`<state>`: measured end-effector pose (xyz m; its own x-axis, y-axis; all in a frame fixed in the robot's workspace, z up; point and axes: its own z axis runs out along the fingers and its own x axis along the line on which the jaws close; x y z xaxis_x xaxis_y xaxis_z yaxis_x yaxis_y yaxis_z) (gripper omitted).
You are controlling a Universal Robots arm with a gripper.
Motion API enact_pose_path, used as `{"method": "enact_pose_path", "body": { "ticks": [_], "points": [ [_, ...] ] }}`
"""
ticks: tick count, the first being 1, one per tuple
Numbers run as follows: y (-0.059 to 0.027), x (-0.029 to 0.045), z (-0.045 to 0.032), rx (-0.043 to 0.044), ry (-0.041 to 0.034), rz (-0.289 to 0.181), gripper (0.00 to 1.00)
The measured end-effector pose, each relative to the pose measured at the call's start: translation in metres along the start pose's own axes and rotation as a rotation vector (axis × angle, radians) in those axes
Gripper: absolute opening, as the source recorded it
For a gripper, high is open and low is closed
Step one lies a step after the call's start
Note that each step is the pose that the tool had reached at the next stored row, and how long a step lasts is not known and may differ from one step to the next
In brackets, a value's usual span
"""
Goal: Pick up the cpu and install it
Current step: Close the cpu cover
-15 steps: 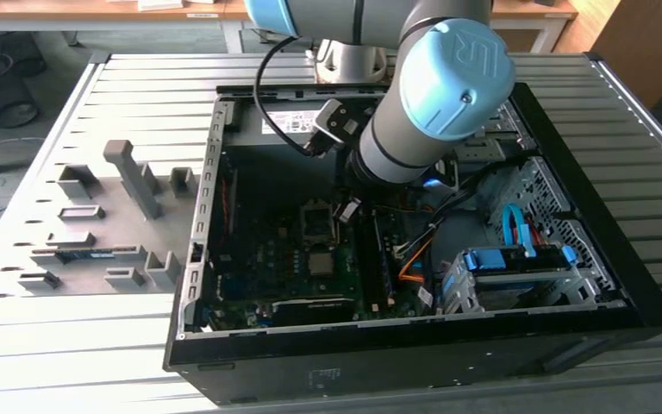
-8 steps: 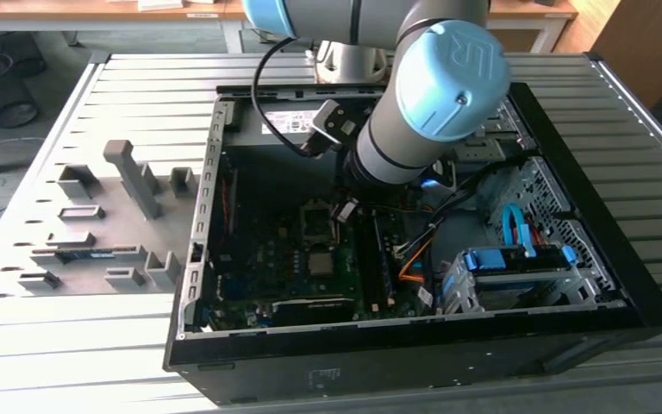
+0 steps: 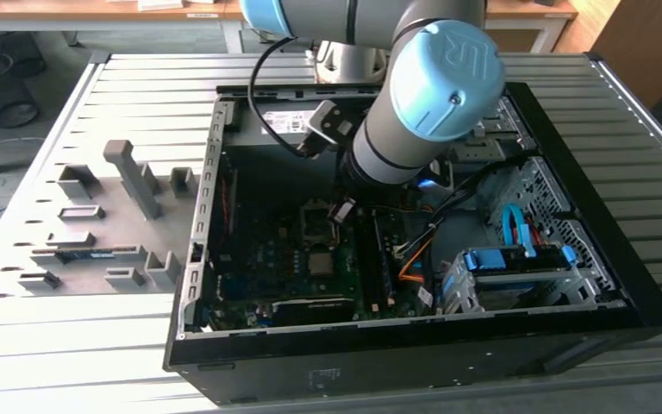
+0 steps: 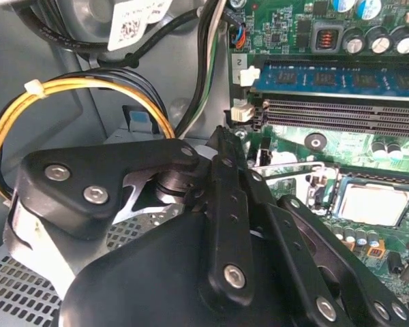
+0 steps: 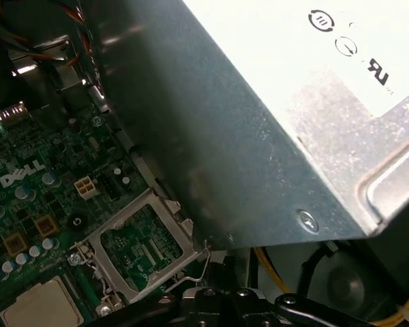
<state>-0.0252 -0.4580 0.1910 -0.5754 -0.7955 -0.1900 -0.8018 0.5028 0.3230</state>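
The cpu (image 4: 371, 202) is a small silver square lying flat in its socket on the green motherboard (image 4: 293, 30). It also shows in the first wrist view, cpu (image 5: 41, 308), and in the exterior view, cpu (image 3: 323, 264). The socket's metal frame (image 5: 144, 246) stands swung up beside it. My gripper (image 4: 225, 146) hangs inside the open computer case (image 3: 423, 345), above the board between the socket and the power supply. Its black linkage is apart from the cpu, and nothing shows held in it.
The grey power-supply box (image 5: 293, 122) stands close beside the gripper. Long memory slots (image 4: 341, 112) run past the socket. A yellow cable bundle (image 4: 75, 88) loops nearby. A drive cage with blue parts (image 3: 515, 267) fills the case's right. A grey fixture tray (image 3: 101, 224) lies at the exterior view's left.
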Motion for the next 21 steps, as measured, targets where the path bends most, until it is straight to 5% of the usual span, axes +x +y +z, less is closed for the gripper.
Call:
{"method": "enact_pose_path", "body": {
  "ticks": [11, 21],
  "points": [
    [0.0032, 0.0016, -0.0032, 0.0018, -0.0063, -0.003, 0.1],
    [0.0093, 0.0024, -0.0118, 0.0015, -0.0217, -0.008, 0.1]
  ]
}}
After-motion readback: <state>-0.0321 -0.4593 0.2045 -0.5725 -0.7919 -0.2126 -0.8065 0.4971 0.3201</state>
